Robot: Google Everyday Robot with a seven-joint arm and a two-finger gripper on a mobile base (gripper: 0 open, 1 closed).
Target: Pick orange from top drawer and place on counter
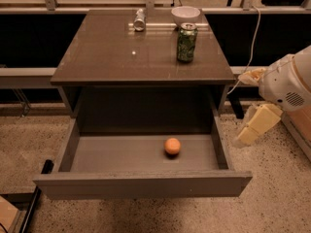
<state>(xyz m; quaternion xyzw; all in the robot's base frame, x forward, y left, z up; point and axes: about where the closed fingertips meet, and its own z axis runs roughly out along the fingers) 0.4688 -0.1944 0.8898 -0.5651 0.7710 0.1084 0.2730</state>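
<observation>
One orange sits on the floor of the pulled-out top drawer, right of its centre and apart from its walls. Above it, the bench carries a green can upright, with a white bowl just behind and a silver can at the back. The end effector hangs at the frame's right, outside the drawer's right wall; it is spread fully open.

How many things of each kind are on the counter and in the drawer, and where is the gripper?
Cans: 2, green can and silver can, on the counter
Bowl: 1, on the counter
Orange: 1, in the drawer
Total: 4
The gripper is right of the drawer, outside it.
</observation>
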